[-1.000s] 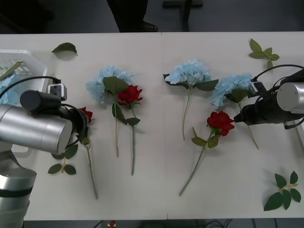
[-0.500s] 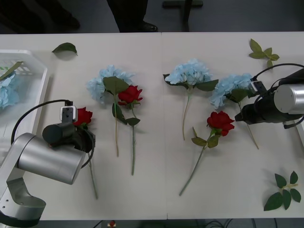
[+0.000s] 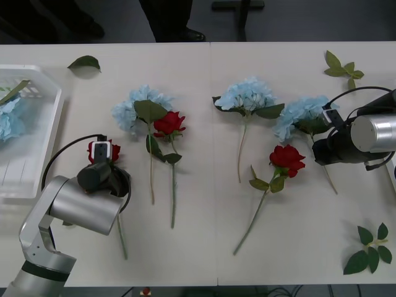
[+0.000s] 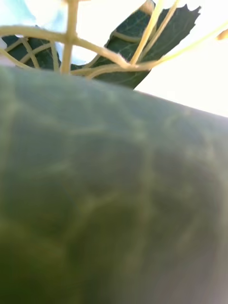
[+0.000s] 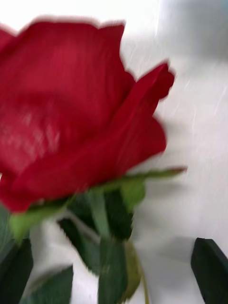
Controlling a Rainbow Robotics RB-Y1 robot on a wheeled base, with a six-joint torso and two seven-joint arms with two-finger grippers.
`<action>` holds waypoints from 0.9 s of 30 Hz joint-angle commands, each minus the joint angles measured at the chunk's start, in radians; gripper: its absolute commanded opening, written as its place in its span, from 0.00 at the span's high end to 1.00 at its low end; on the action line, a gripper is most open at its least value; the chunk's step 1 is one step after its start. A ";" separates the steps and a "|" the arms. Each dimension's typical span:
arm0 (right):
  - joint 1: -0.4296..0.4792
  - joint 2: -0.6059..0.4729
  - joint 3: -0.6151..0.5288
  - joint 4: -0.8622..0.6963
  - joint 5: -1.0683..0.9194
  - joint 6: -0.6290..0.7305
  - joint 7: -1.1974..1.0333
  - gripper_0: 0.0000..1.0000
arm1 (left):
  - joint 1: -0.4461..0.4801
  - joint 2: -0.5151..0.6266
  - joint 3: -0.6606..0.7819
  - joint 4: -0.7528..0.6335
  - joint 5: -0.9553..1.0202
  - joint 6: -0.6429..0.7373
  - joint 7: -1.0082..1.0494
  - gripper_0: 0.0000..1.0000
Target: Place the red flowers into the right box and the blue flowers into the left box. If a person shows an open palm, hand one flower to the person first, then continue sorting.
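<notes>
Front view: the left gripper (image 3: 110, 168) is hanging over the red rose (image 3: 103, 150) at the desk's (image 3: 204, 253) nine o'clock side, the bloom peeping out just beyond the wrist; whether its jaws are spread or clenched cannot be told here; the right gripper (image 3: 318, 150) is sitting at three o'clock against the stem and leaves of a blue flower (image 3: 301, 115), its jaws hidden by the arm; the left box (image 3: 44, 133) is lying at ten o'clock with a blue flower (image 3: 10, 117) already inside; two more red roses and two more blue clusters are waiting across the middle of the desk.

Right wrist view: a big green leaf (image 4: 109, 199) is pressing right up to the lens, pale stems crossing beyond it; the jaws' state cannot be told.

Left wrist view: the rose bloom (image 5: 71, 118) is looming close above its green stem (image 5: 99, 213), with black finger tips (image 5: 211, 268) parted at either corner, so the jaws are reading as released and holding nothing.

The flowers are likely light and floppy, the petals soft and easily crushed; the thin stem just under the bloom is looking the safest place to pinch.
</notes>
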 commanded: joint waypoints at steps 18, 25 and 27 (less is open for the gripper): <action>-0.004 -0.010 -0.069 -0.051 0.007 0.011 0.003 1.00 | -0.017 -0.015 -0.021 -0.042 0.004 0.026 0.014 1.00; -0.003 -0.016 -0.223 -0.126 -0.013 0.147 0.163 1.00 | -0.024 0.007 0.008 -0.307 0.107 0.253 -0.068 1.00; -0.004 -0.015 -0.252 -0.146 -0.019 0.180 0.195 1.00 | -0.028 0.011 0.028 -0.361 0.154 0.283 -0.104 1.00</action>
